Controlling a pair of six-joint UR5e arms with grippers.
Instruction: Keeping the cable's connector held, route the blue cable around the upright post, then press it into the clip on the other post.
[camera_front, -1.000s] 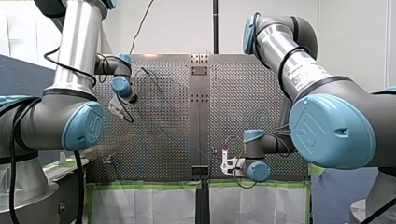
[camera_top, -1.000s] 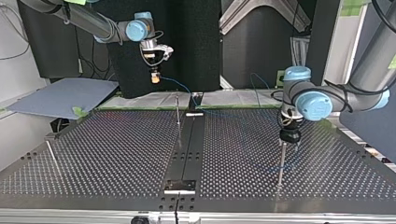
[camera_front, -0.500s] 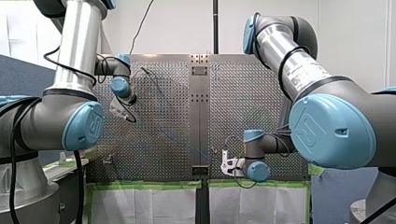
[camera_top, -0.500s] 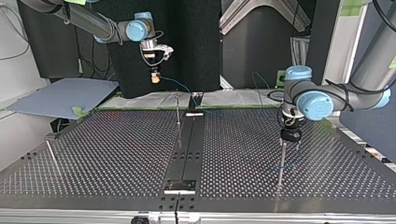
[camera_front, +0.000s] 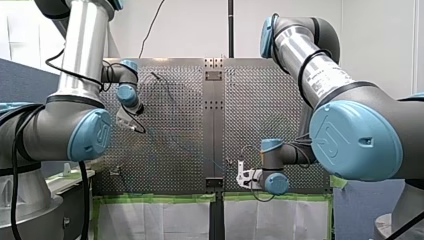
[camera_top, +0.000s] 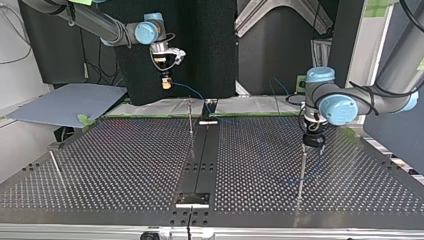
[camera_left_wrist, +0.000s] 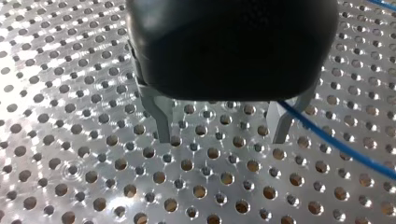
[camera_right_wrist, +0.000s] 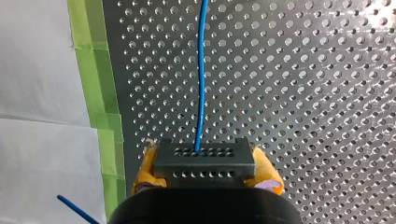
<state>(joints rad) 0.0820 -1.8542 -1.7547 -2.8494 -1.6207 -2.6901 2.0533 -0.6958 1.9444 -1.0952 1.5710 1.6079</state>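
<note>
**Jaws: left spread wide, right clamped**

My right gripper (camera_right_wrist: 205, 176) pinches the connector (camera_right_wrist: 204, 158), with the blue cable (camera_right_wrist: 201, 84) running away from it. My left gripper (camera_left_wrist: 224, 137), fingers spread beside the cable, hovers by the top of the post (camera_top: 301, 172) at the top view's right. Keep slack while rounding it. It's edged rightward since a second ago.

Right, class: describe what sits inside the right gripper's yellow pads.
Between the right gripper's yellow pads sits a dark connector with rows of holes; the blue cable leaves it. The connector's rear end is hidden by the gripper body.
</note>
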